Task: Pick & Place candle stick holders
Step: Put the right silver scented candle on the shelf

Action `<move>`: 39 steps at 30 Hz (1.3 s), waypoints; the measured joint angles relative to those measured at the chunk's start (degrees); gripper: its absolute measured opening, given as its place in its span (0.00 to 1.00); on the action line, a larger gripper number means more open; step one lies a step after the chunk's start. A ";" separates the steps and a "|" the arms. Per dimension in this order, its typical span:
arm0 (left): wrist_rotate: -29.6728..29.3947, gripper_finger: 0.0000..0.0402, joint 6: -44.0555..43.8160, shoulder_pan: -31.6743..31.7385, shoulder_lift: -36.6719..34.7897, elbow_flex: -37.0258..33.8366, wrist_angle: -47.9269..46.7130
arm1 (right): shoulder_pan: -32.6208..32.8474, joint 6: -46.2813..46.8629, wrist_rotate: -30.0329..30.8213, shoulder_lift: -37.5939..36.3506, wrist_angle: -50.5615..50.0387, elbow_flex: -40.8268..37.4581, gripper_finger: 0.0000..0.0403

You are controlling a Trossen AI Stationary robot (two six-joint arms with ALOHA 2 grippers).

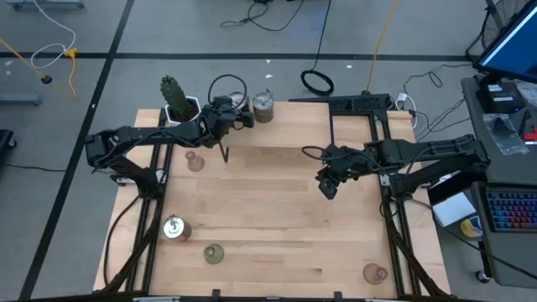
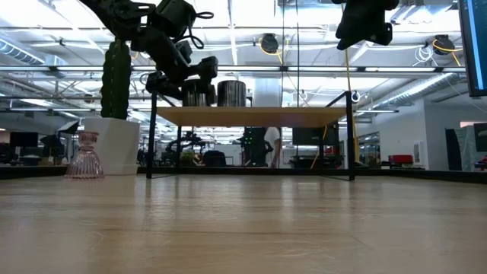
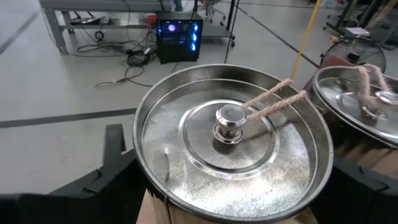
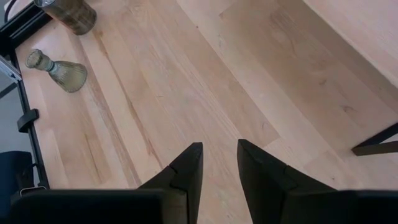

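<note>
At the far edge of the desk point(image 1: 277, 193), I keep the left gripper's point(image 1: 237, 115) wide-open jaws centred around the silvery holder point(image 3: 233, 140) beside its twin point(image 3: 367, 99) before letting it go, while my right gripper point(image 1: 329, 186) hovers mid-desk, jaws narrowly parted, empty.

Two silvery metal holders point(image 1: 263, 107) side by side at counter's far edge, upright; one point(image 3: 233, 155) sits between open left claw fingers, round rimmed dish, centre knob, twine across top. Third silvery holder point(image 1: 174, 227) near-left. Olive glass holder point(image 1: 214, 253) beside it, upright. Pink glass holder point(image 1: 195, 161) left side, upright. Second pink holder point(image 1: 374, 272) near-right corner.
</note>
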 joint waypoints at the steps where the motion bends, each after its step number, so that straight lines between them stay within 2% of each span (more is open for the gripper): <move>1: 0.18 0.89 -0.23 0.00 0.00 0.00 0.06 | 0.00 0.00 0.00 0.00 0.00 0.00 0.23; 12: 0.14 0.93 -0.93 -0.99 0.00 0.07 -1.01 | 0.00 0.00 0.00 0.00 0.00 0.00 0.23; 39: 1.81 0.94 3.86 -1.49 0.00 0.07 -1.30 | 0.00 -0.20 -0.22 0.00 -0.02 0.00 0.23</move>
